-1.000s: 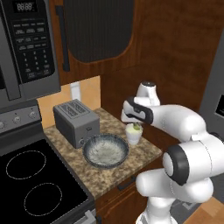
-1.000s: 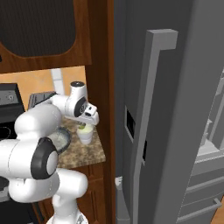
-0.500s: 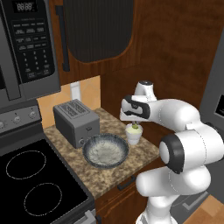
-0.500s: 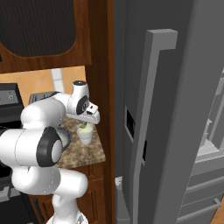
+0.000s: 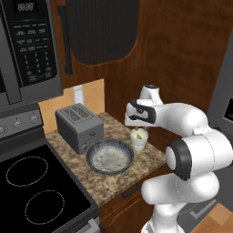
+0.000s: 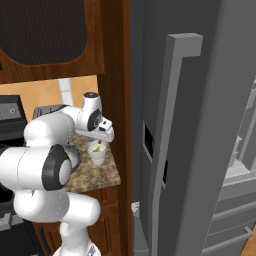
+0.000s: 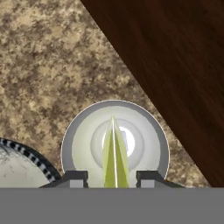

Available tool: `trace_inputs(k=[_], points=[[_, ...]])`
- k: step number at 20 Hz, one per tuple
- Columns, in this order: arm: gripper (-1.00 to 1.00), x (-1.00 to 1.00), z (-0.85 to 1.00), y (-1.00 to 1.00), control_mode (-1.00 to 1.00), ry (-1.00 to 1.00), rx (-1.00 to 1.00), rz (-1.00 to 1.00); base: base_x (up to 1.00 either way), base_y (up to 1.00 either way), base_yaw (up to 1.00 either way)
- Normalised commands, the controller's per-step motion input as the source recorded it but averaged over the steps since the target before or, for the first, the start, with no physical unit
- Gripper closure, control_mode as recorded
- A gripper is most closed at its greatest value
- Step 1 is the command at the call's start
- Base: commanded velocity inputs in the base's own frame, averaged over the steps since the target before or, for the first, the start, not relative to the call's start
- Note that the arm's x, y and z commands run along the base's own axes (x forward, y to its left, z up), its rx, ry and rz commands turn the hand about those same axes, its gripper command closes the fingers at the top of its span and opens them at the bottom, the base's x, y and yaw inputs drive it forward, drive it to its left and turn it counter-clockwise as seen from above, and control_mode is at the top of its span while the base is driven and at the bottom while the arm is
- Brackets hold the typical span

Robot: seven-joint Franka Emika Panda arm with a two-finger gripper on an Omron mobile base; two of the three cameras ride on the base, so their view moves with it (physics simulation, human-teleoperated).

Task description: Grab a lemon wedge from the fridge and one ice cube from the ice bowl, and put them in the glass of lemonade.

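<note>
Left base view: gripper (image 5: 138, 129) hangs right over the glass (image 5: 139, 140), which sits on the tabletop (image 5: 113, 178) just beside the bowl (image 5: 109, 156).

Right base view: same glass (image 6: 97, 153), next to the fridge (image 6: 200, 125).

Hand view: fingertips (image 7: 76, 178) spread apart, lemon wedge (image 7: 115, 155) standing edge-on below them in the glass (image 7: 78, 140).

Bare counter (image 5: 113, 182) lies open along its front edge, but the glass of lemonade (image 5: 139, 140) near the right edge is hemmed — ice bowl (image 5: 109, 156) just beside it, toaster (image 5: 79, 127) toward the back-left corner, dark wood panel (image 7: 175, 65) close behind.
</note>
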Motion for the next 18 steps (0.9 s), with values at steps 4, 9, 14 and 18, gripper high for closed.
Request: trace_inputs(k=[4,9,14,18], points=[[-1.0,0.0,0.02,0.0,-1.0,0.04,0.0,0.0,0.0,0.0,0.0],[-1.0,-0.24,0.26,0.0,-1.0,-0.01,0.02,-0.01,0.0,0.0,0.0],[-1.0,0.0,0.21,-0.01,-1.0,-0.01,0.01,0.0,0.0,0.0,0.0],[-1.0,-0.4,0.22,0.0,-1.0,-0.05,0.03,0.0,0.0,0.0,0.0]])
